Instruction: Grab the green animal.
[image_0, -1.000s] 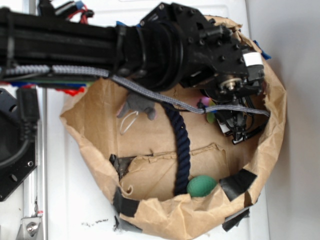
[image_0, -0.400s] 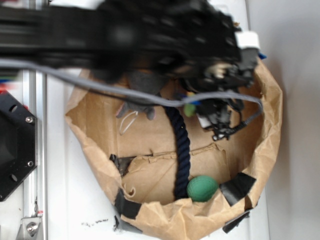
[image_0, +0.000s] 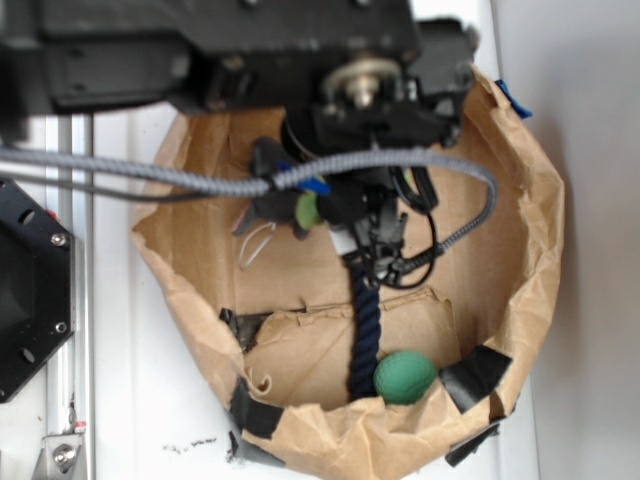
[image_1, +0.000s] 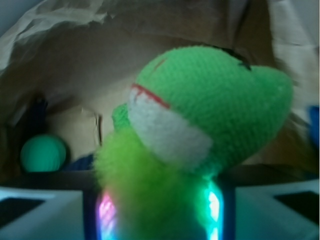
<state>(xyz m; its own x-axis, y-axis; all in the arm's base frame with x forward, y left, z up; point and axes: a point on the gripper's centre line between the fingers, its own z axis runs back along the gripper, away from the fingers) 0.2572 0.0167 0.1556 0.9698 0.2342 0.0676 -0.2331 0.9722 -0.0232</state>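
Note:
The green animal (image_1: 200, 115), a fuzzy lime-green plush with a white-and-red mouth, fills the wrist view, its furry body squeezed between my two fingers. My gripper (image_1: 157, 210) is shut on it. From the exterior view only a small lime-green patch of the green animal (image_0: 307, 210) shows under the black gripper (image_0: 335, 215), held above the floor of the brown paper bag (image_0: 520, 240).
A smooth dark green ball (image_0: 405, 376) lies near the bag's front edge beside a dark blue rope (image_0: 364, 330). A grey plush (image_0: 262, 212) is mostly hidden under the arm. Black tape patches (image_0: 478, 368) line the bag rim. A grey cable (image_0: 180, 176) loops across.
The arm has swung left across the bag with the green animal held in the gripper, from the bag's right side to above the rope.

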